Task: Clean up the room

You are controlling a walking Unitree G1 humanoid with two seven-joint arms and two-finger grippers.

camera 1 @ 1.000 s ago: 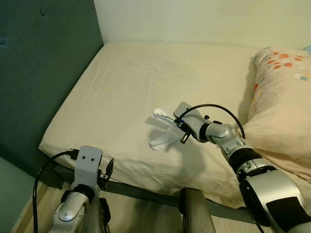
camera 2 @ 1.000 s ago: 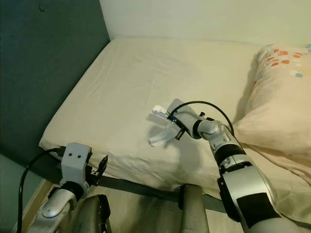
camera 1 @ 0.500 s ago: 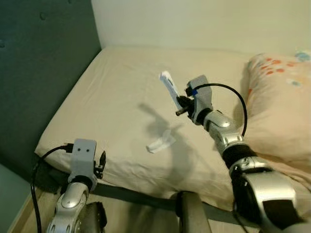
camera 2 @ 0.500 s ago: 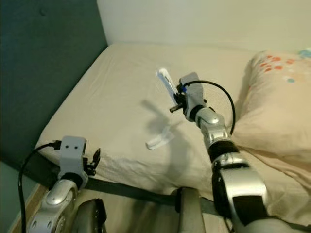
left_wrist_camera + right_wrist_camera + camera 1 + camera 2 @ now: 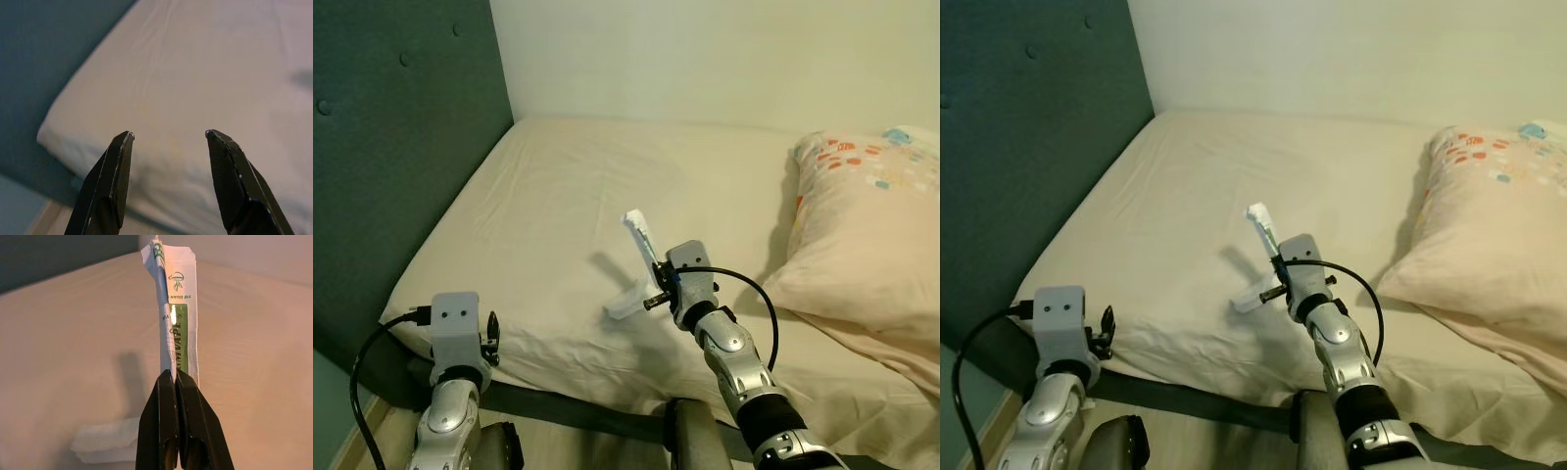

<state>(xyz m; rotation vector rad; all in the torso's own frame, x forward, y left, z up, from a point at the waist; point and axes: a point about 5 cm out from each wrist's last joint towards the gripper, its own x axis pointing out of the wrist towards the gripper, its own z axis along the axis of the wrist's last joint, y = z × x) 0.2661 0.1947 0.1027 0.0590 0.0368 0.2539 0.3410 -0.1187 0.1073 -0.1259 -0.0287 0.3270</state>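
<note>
My right gripper (image 5: 651, 260) is shut on a white sachet with green print (image 5: 175, 318), held upright above the beige mattress (image 5: 558, 186); the sachet (image 5: 637, 231) sticks up from the fingertips. A second white wrapper (image 5: 627, 301) lies flat on the sheet just below and in front of that gripper, also seen as the wrapper (image 5: 105, 440) beneath the fingers. My left gripper (image 5: 168, 134) is open near the bed's near left corner, with nothing between its fingers (image 5: 110, 181).
A dark teal padded headboard (image 5: 391, 147) rises along the left. A patterned pillow (image 5: 862, 225) lies at the right of the bed. A pale wall (image 5: 705, 59) backs the bed. The bed's dark frame edge (image 5: 568, 406) runs in front.
The right gripper, holding the sachet, has come back down and toward me from its raised position. The second wrapper stays on the sheet. The camera has shifted slightly.
</note>
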